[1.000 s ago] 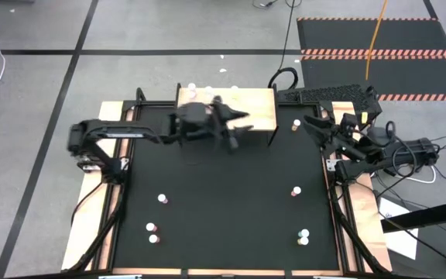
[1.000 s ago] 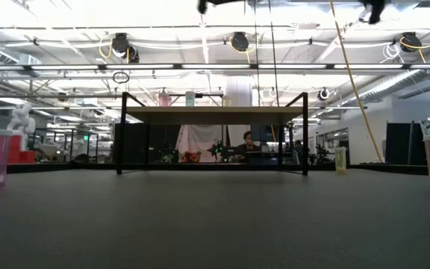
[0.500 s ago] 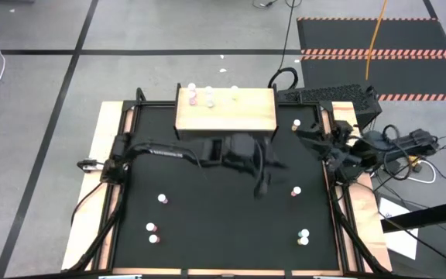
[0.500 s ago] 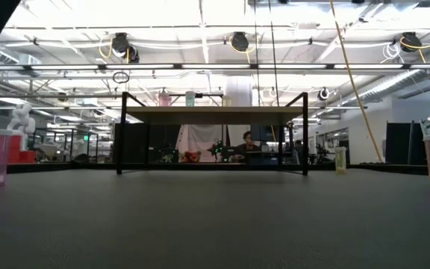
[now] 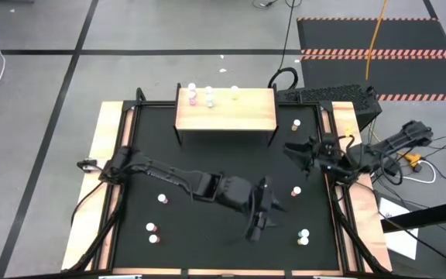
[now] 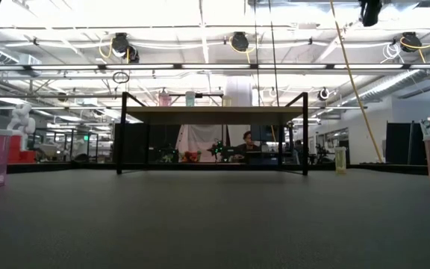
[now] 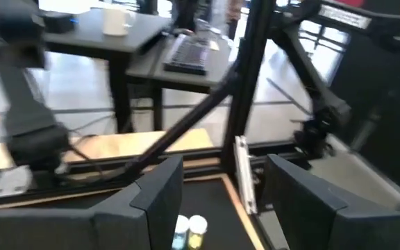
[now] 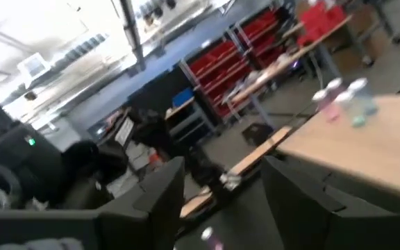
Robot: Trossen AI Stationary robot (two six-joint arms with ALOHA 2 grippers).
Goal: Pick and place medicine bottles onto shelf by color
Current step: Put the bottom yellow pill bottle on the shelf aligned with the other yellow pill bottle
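Note:
The shelf (image 5: 225, 111) stands at the far edge of the black mat, with five bottles (image 5: 209, 94) on its far part, four of them at the left; it also shows in the low view (image 6: 215, 114). Other bottles stand singly on the mat, among them a pair (image 5: 303, 236) at the near right, one (image 5: 296, 191) at the right and one (image 5: 296, 124) beside the shelf. My left gripper (image 5: 268, 213) is open above the mat, left of the pair, which shows between its fingers in the left wrist view (image 7: 189, 230). My right gripper (image 5: 294, 150) is open and empty above the mat's right side.
Three more bottles (image 5: 154, 232) stand at the near left of the mat. Wooden side strips (image 5: 99, 186) border the mat. A keyboard (image 5: 327, 94) lies beyond the far right corner. My left arm (image 5: 169, 177) stretches slantwise across the middle of the mat.
My left gripper has swung from beside the shelf toward the table's near edge and right, and now stands over the near right part of the mat. My right gripper has gone toward the near edge and a little left. The bottles have stayed where they were.

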